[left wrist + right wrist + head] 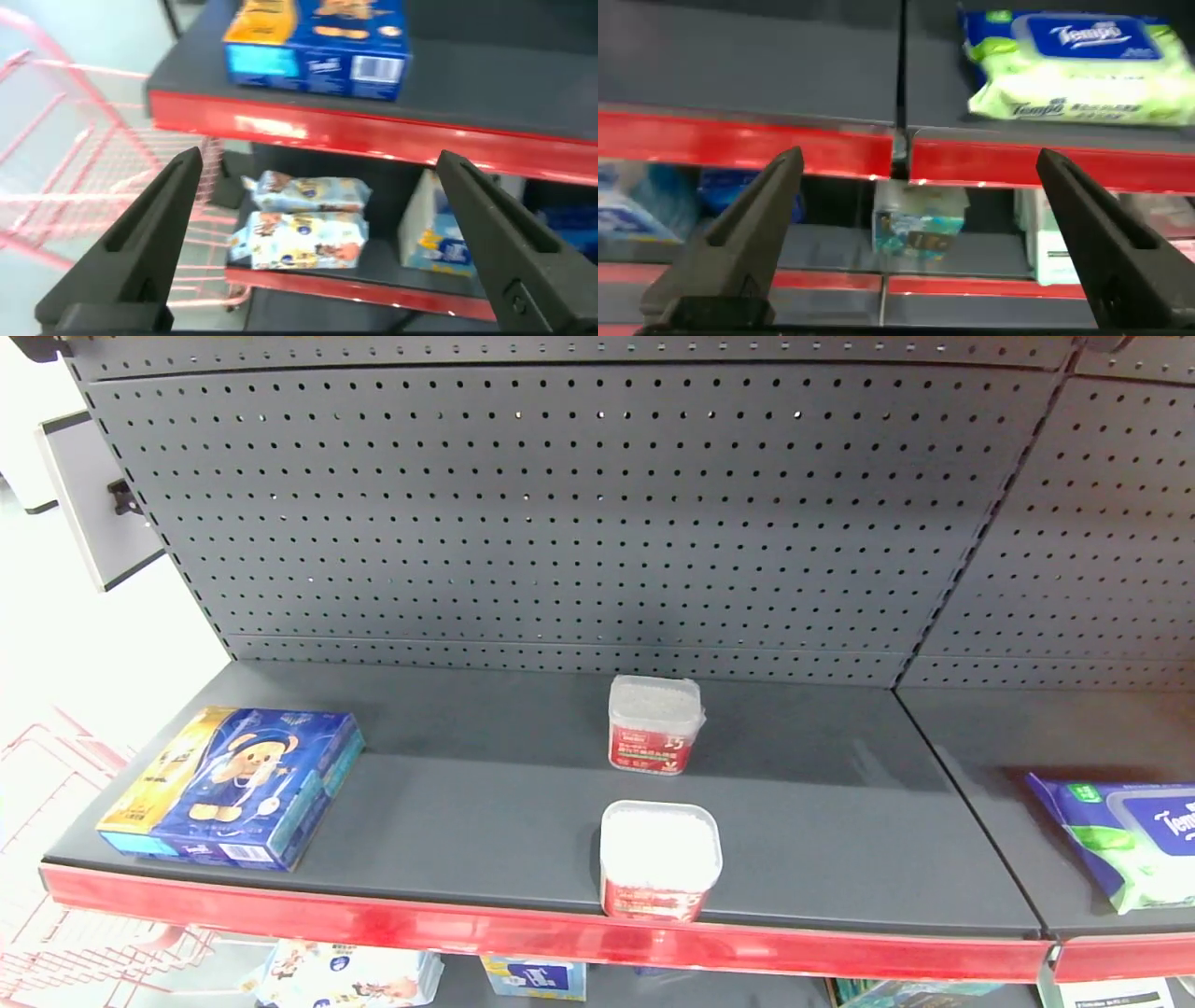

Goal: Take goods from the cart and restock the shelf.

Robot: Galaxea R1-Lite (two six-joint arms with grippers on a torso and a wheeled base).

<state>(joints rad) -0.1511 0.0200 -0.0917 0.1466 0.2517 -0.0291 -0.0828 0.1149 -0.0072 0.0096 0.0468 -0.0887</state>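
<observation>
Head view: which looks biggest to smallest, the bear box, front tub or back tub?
Bear box, then front tub, then back tub. The tubs may really match; the front one is nearer the camera.

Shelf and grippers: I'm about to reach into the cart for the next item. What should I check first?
1. Left gripper open and empty: ok.
2. Right gripper open and empty: ok.
3. Free space on the shelf between the blue box and the back tub: ok.
4. Front tub well back from the red edge: not ok, it stands right at the lip.
5. Goods left in the red cart: cannot tell.
</observation>
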